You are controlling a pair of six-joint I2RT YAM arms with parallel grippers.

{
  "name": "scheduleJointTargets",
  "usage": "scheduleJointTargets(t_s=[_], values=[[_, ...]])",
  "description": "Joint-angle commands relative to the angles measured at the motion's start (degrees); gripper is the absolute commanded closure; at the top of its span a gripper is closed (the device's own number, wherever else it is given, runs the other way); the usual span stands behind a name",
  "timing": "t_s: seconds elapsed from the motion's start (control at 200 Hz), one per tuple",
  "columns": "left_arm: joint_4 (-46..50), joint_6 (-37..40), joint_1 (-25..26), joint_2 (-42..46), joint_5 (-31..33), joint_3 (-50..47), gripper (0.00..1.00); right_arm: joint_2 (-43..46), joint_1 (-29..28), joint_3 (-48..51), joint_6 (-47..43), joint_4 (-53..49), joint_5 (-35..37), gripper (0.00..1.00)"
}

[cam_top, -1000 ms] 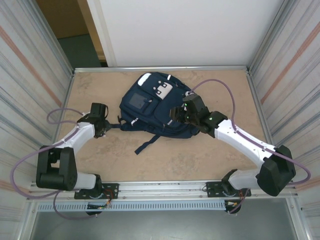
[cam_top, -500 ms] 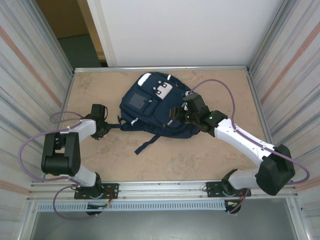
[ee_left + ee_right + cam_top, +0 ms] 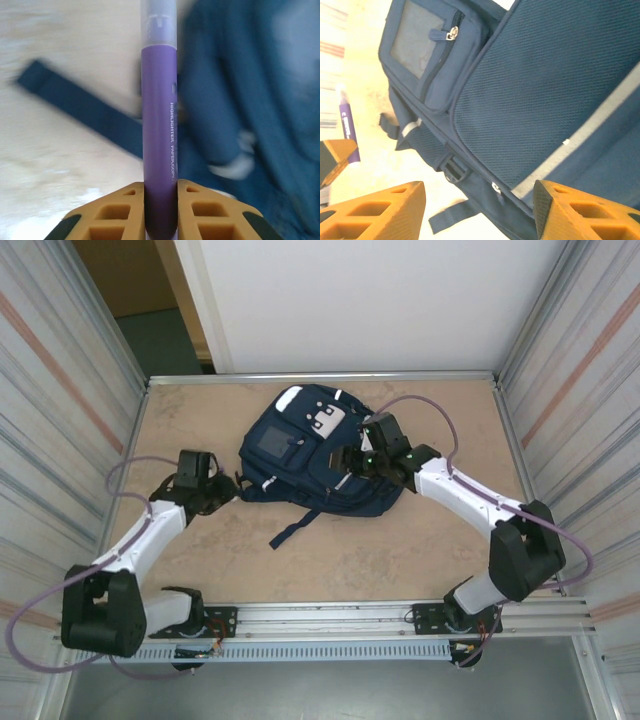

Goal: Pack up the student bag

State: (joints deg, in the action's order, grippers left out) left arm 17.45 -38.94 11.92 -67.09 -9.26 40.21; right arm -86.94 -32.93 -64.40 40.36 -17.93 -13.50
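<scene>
Shifted farther across the student bag (image 3: 310, 455), the right claw (image 3: 480, 200) gapes open, holding nothing. Left claw (image 3: 160, 187), just left of the bag, is clamped on a purple highlighter (image 3: 159, 110).

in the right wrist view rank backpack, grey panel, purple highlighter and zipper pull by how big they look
1. backpack
2. grey panel
3. purple highlighter, its lower end hidden, so its full length is unsure
4. zipper pull

Robot lab cell, beige tabletop (image 3: 400, 540), striped side walls (image 3: 60, 390), white back panel (image 3: 370, 300), aluminium mounting rail (image 3: 330, 615)
</scene>
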Motion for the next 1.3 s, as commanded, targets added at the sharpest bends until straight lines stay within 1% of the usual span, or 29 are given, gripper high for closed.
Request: scheduleJointTargets(t_s=[0.0, 0.07, 0.115, 0.23, 0.296, 0.391, 0.581, 0.742, 0.822, 0.917, 0.967, 1.012, 1.077, 1.157, 1.227, 1.293], values=[[-6.77, 7.74, 6.15, 0.63, -10.74, 3.39, 0.85, -2.58, 0.5, -4.43, 3.21, 3.04, -9.12, 0.41], [-8.94, 10.9, 10.63, -0.58, -13.61, 5.68, 0.86, -4.03, 0.71, -5.55, 3.76, 5.13, -12.73, 0.41], [-10.06, 12.67, 13.34, -1.23, -13.77, 6.89, 0.88, -4.85, 1.06, -6.23, 4.37, 6.32, -14.77, 0.41], [-13.1, 16.47, 19.83, -3.38, -13.75, 8.72, 0.88, -6.57, 2.09, -7.94, 5.84, 6.86, -18.05, 0.4], [-14.14, 16.97, 21.74, -4.87, -14.16, 9.75, 0.87, -7.08, 2.26, -8.0, 6.18, 6.99, -19.23, 0.39], [-14.61, 15.64, 23.42, -7.08, -14.62, 11.1, 0.86, -6.85, 1.69, -7.03, 6.74, 8.46, -20.43, 0.39], [-19.01, 12.63, 24.22, -10.05, -16.14, 10.78, 0.87, -6.06, 0.11, -3.64, 8.59, 10.55, -18.09, 0.42], [-19.28, 10.2, 24.13, -12.05, -15.0, 11.69, 0.89, -5.28, -0.82, -1.9, 9.15, 9.91, -15.21, 0.42], [-20.09, 9.94, 24.04, -12.99, -15.37, 11.89, 0.9, -4.24, -0.24, -1.03, 8.53, 8.88, -13.41, 0.42], [-20.62, 9.61, 23.64, -13.78, -16.13, 12.09, 0.9, -2.61, 1.37, -0.1, 7.65, 7.97, -13.62, 0.42], [-21.34, 9.58, 23.46, -14.36, -17.43, 12.13, 0.9, -1.39, 2.28, 0.52, 5.6, 7.64, -13.79, 0.42], [-21.85, 10.01, 23.13, -15.49, -20.33, 12.59, 0.9, 0.1, 2.97, 1.4, 2.05, 7.74, -14.11, 0.42], [-19.53, 10.86, 22.9, -17.54, -24.66, 15.06, 0.91, 3.36, 2.98, 2.98, -5.42, 6.55, -10.57, 0.43], [-17.75, 12.24, 22.99, -19.08, -28.7, 17.5, 0.91, 7.02, 3.09, 4.89, -10.96, 5.74, -9.22, 0.43], [-17.81, 13.04, 22.99, -19.23, -29.39, 17.58, 0.9, 9.71, 3.22, 6.01, -13.44, 4.16, -6.88, 0.42], [-16.11, 13.76, 22.67, -19.6, -27.5, 17.88, 0.9, 10.9, 3.37, 5.85, -14.12, 0.37, 0.85, 0.42]])
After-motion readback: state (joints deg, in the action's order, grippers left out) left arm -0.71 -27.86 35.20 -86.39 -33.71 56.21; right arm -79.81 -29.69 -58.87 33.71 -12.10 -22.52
